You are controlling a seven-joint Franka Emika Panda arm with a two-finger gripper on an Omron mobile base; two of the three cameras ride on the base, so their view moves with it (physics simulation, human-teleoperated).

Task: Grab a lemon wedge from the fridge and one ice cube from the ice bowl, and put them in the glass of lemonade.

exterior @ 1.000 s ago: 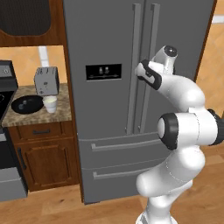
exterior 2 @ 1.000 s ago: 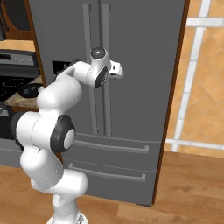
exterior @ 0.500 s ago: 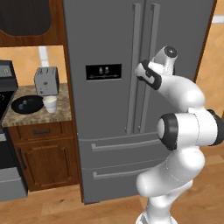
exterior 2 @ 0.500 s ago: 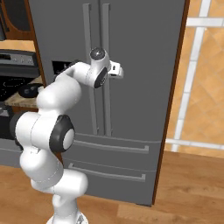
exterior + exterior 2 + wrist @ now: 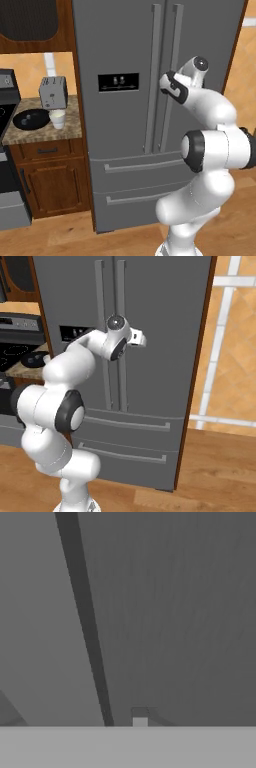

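The tall grey fridge [image 5: 125, 45] stands with both French doors closed, its two long bar handles [image 5: 152, 75] side by side at the middle. My gripper [image 5: 165, 82] is raised to upper-door height, right at the right door's handle and pointing into the door [image 5: 160, 316]. In the hand view the grey door surface [image 5: 175, 612] is very close, crossed by a dark slanted line. Whether the fingers are open or shut does not show. The black ice bowl [image 5: 30, 119] and the whitish glass of lemonade [image 5: 57, 119] sit on the counter to the left. The lemon wedge is hidden.
A grey toaster [image 5: 52, 92] stands behind the cup on the speckled counter [image 5: 70, 131] over a wooden cabinet. A black stove [image 5: 7, 150] is at the far left, a dark wooden cabinet above. Wooden floor [image 5: 215, 476] lies to the right of the fridge.
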